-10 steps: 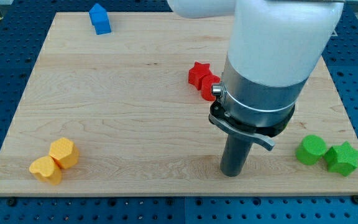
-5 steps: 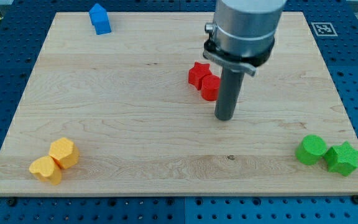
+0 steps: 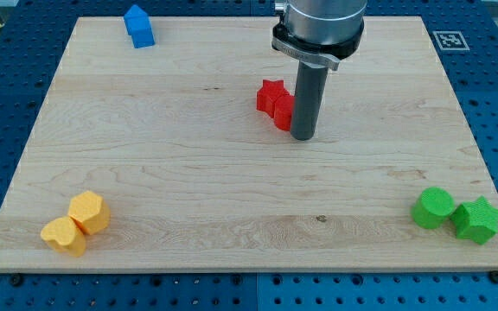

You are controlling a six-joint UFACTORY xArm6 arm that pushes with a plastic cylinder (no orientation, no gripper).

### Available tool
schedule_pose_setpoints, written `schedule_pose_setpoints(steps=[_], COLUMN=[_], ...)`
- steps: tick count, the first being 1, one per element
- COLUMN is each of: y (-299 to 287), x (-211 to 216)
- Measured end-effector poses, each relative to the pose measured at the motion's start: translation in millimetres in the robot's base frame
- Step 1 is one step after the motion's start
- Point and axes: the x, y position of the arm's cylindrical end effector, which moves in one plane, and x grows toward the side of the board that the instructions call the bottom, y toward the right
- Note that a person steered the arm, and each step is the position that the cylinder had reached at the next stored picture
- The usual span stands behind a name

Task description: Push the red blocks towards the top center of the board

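Two red blocks sit together a little above the board's middle: a red star (image 3: pixel 270 94) and a second red block (image 3: pixel 284 113) at its lower right, partly hidden by the rod, shape unclear. My tip (image 3: pixel 303 136) is on the board right against the second red block's right side.
Two blue blocks stand near the top left. Two yellow blocks (image 3: pixel 88 212) (image 3: pixel 63 235) lie at the bottom left. A green cylinder (image 3: pixel 432 208) and a green star (image 3: pixel 477 219) lie at the bottom right. The wooden board (image 3: pixel 145 155) ends close to them.
My tip has moved up the view from the board's lower middle to the red blocks. It has nudged them slightly left and up.
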Motion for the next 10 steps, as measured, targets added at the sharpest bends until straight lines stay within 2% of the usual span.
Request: schedule_pose_setpoints(steps=[10], y=[-67], x=[-87])
